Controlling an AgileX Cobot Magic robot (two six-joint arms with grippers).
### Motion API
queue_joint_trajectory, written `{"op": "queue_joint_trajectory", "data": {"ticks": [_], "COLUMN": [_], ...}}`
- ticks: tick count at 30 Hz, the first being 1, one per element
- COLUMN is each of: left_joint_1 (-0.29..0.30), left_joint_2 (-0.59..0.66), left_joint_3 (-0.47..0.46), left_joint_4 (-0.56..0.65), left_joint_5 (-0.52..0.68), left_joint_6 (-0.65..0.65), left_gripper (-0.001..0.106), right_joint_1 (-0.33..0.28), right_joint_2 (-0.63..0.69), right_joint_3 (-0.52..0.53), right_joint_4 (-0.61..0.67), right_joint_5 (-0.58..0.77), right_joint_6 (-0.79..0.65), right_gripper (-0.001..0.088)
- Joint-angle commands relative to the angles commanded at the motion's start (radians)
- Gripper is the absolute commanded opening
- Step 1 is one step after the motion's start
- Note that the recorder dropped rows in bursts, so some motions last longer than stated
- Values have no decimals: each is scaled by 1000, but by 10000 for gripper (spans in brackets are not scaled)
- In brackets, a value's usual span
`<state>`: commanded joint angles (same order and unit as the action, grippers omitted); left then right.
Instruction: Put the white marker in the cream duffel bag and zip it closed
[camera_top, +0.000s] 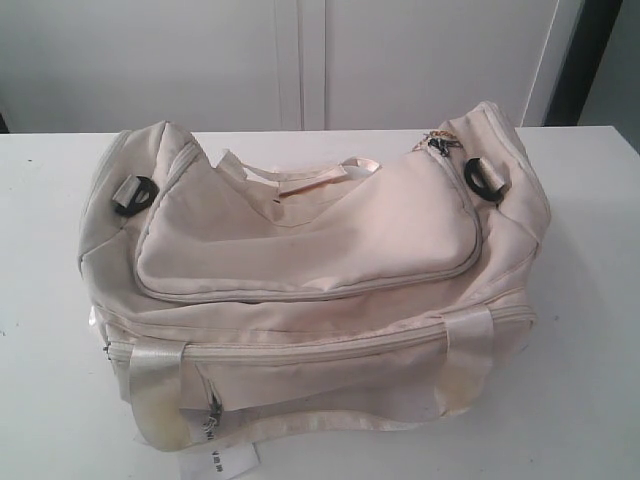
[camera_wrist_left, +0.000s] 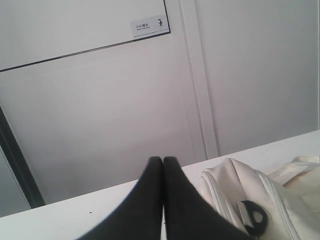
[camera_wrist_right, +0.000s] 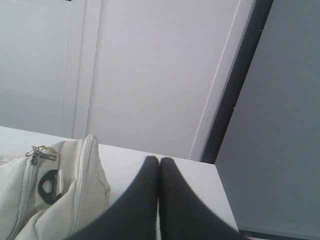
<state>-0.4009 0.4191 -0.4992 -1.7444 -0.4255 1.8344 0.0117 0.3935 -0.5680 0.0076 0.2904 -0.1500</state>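
Nearest the lens, a small white paper tag with printed text pokes out from under the front of the large soft cream duffel bag, which sits in the middle of the white table. On the bag's left end hangs a black strap ring. A satin webbing handle crosses the front on the left, with a small metal zip pull just beside it. The curved top flap lies flat, and its zip looks shut along the near edge. At the far right corner sit metal zip pulls, near a second black ring.

Neither arm shows in the exterior view. In the left wrist view, the left gripper has its black fingers pressed together, holding nothing, apart from the bag's end. The right gripper is likewise pressed together and empty, beside the other end. Whether the white marker lies inside the bag cannot be told.
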Motion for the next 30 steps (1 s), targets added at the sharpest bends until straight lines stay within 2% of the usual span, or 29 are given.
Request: {"op": "queue_joint_trajectory", "data": {"ticks": [7, 11, 12, 17, 20, 30], "left_joint_1": [0, 0, 0, 0, 0, 0], "left_joint_2": [0, -11, -11, -11, -11, -11], "left_joint_3": [0, 0, 0, 0, 0, 0], "left_joint_4": [0, 27, 86, 597, 760, 1232], "left_joint_5": [4, 92, 120, 222, 247, 334], "left_joint_6": [0, -92, -158, -677, -841, -1266], "left_gripper": [32, 32, 32, 32, 32, 32], "right_joint_1": [0, 0, 0, 0, 0, 0], "right_joint_2": [0, 0, 0, 0, 0, 0], "right_joint_3": [0, 0, 0, 0, 0, 0], "right_joint_4": [0, 0, 0, 0, 0, 0], "right_joint_5": [0, 0, 0, 0, 0, 0], "right_joint_6": [0, 0, 0, 0, 0, 0], "right_gripper": [0, 0, 0, 0, 0, 0]}}
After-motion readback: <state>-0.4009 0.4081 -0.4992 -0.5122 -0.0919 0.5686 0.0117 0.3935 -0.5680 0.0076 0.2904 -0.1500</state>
